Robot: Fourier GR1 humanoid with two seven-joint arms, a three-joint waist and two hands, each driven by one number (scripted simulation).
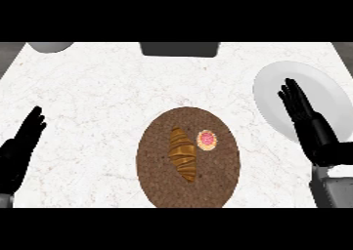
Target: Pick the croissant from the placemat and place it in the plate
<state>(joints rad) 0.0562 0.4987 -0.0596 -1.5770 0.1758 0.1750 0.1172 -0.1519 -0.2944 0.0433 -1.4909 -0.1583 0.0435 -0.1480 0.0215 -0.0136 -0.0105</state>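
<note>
On the brown oval woven placemat [153, 163], the golden-brown croissant [183, 154] lies lengthwise, with neither hand touching it.
Head view: a small round pink-iced pastry [206, 139] sits on the placemat, just right of the croissant. Right of the placemat is the white round plate [309, 78], partly covered by the black right hand [309, 124], fingers straight and together. Well left of the placemat the black left hand [16, 146] rests, fingers straight.

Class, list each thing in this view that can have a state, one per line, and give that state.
placemat: flat on the counter
croissant: lying on the placemat, not held
pink-topped pastry: on the placemat beside the croissant
right hand: open, fingers straight, over the plate
plate: no food on it
left hand: open, resting at the left edge
</note>
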